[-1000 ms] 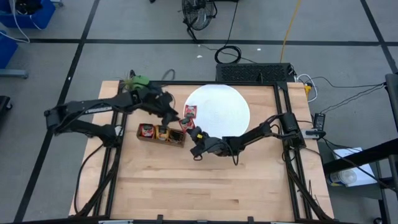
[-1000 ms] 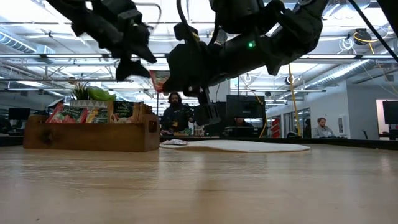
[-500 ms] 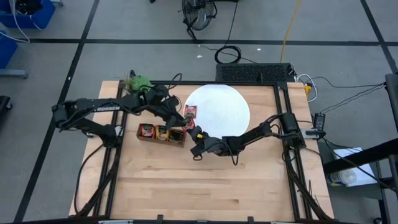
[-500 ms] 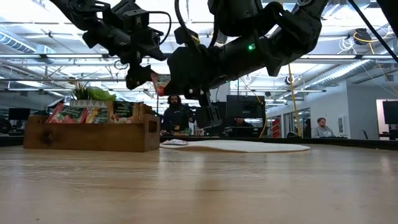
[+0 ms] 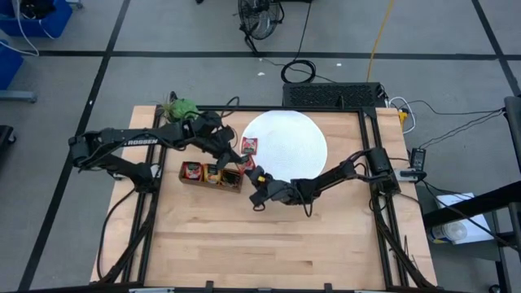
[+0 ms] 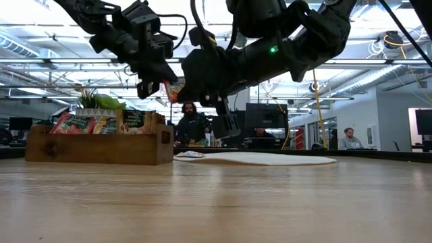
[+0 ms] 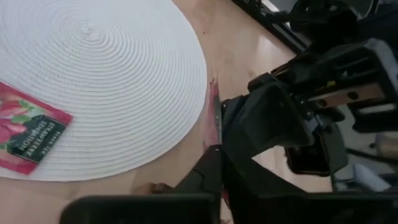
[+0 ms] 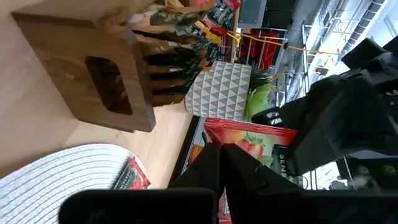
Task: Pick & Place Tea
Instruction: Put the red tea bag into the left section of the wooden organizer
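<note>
Since the earlier frame, the left gripper [image 5: 242, 159] has shifted slightly at the edge of the round white woven disc [image 5: 286, 145] and closed on the red square tea sachet [image 8: 258, 144] that the right gripper [image 5: 259, 175] also clamps, just beside the disc. This indicates a handover in progress. 1 more red sachet [image 5: 249, 146] lies flat on the disc. The long brown wooden tray [image 5: 211, 174], near the disc, holds further sachets.

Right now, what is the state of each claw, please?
Left claw: closed on the red tea sachet held in the air between both arms.
Right claw: closed on the same sachet.
</note>
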Motion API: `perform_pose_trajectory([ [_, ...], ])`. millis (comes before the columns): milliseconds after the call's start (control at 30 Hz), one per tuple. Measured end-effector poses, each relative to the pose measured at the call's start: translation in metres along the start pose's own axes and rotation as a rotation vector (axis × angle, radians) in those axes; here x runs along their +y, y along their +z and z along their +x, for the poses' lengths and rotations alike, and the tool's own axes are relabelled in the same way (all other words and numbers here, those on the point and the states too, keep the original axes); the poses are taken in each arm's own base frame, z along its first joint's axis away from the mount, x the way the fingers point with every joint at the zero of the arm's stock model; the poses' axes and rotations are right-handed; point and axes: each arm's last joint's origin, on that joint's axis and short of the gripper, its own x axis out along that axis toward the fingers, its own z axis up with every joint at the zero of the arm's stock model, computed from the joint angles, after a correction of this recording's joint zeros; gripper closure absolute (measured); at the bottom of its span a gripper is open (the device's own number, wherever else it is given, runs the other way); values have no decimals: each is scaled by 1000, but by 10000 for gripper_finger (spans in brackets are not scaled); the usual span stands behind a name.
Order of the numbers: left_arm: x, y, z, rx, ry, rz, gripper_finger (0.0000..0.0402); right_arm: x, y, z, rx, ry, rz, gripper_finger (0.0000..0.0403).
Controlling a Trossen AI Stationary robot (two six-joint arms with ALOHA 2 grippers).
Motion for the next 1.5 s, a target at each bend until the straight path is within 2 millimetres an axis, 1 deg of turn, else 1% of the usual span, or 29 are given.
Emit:
perform_pose_trajectory([
  [100, 0, -2, 0, 18, 4, 50, 395, 0, 3, -2, -9, 0, 1, 403],
  [200, -3, -5, -3, 36, 6, 85, 398, 0, 7, -6, -14, -5, 52, 397],
  [300, -17, -5, -21, 70, 68, 153, 399, -4, 9, -10, 51, -46, 173, 383],
  [433, -46, -13, -56, 182, 337, 316, 399, -4, 7, -12, 174, -76, 260, 371],
  [500, -61, -21, -70, 253, 411, 388, 399, -5, 5, -13, 233, -97, 295, 370],
  [600, -77, -41, -85, 366, 454, 436, 400, -5, -5, -14, 279, -114, 355, 376],
  [667, -83, -53, -91, 439, 487, 432, 400, -3, -13, -15, 282, -114, 399, 381],
  [767, -86, -69, -98, 558, 552, 390, 400, -4, -28, -19, 268, -113, 473, 389],
  [867, -83, -77, -97, 627, 612, 339, 400, -3, -41, -24, 237, -98, 525, 397],
  [1033, -77, -78, -81, 625, 619, 338, 401, -10, -53, -34, 193, -124, 628, 402],
  [1133, -75, -78, -72, 639, 618, 340, 401, -12, -57, -39, 186, -141, 657, 402],
  [1367, -60, -92, -54, 745, 645, 324, 400, -8, -57, -45, 167, -153, 684, 402],
  [1500, -53, -96, -45, 760, 622, 292, 400, -5, -59, -46, 166, -159, 712, 401],
])
